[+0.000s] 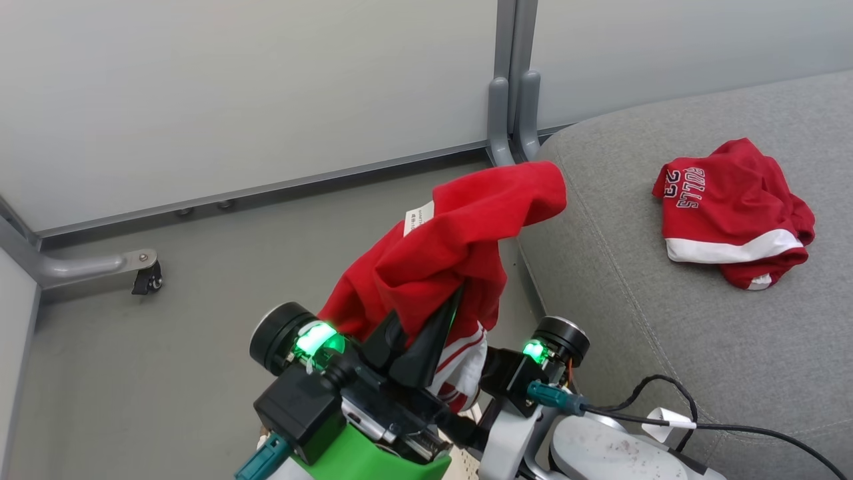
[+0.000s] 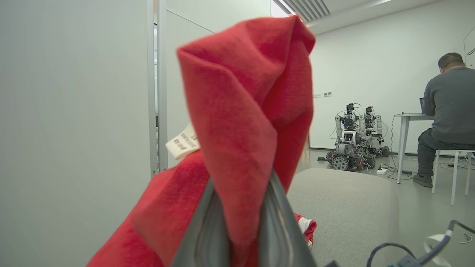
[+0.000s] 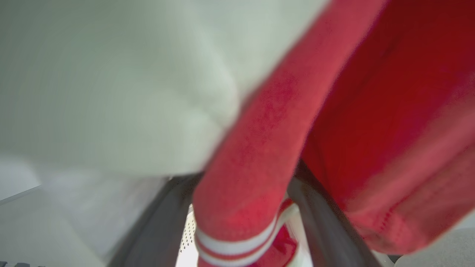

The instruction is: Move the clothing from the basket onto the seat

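The left gripper [image 1: 448,308] is clamped on a red garment [image 1: 460,233] and holds it high. This is probably so that the cloth hangs free of the floor [image 1: 200,347] and can pass over the seat's edge. The garment's top fold droops right, just reaching the left edge of the grey seat [image 1: 640,320]. Its white-striped hem hangs low by the right gripper [image 3: 241,207], whose fingers stand apart with a fold of hem loose between them, not pinched. A second garment [image 1: 733,213], red with white trim, lies crumpled on the far right of the seat, well apart from the held one. The way right onto the seat looks open, though a black cable [image 1: 656,378] loops over its near corner. To the far left stand a partition [image 1: 233,87] and its castor foot [image 1: 146,277]. In the left wrist view, parked robots [image 2: 354,137] and a seated person [image 2: 451,122] are beyond the seat.
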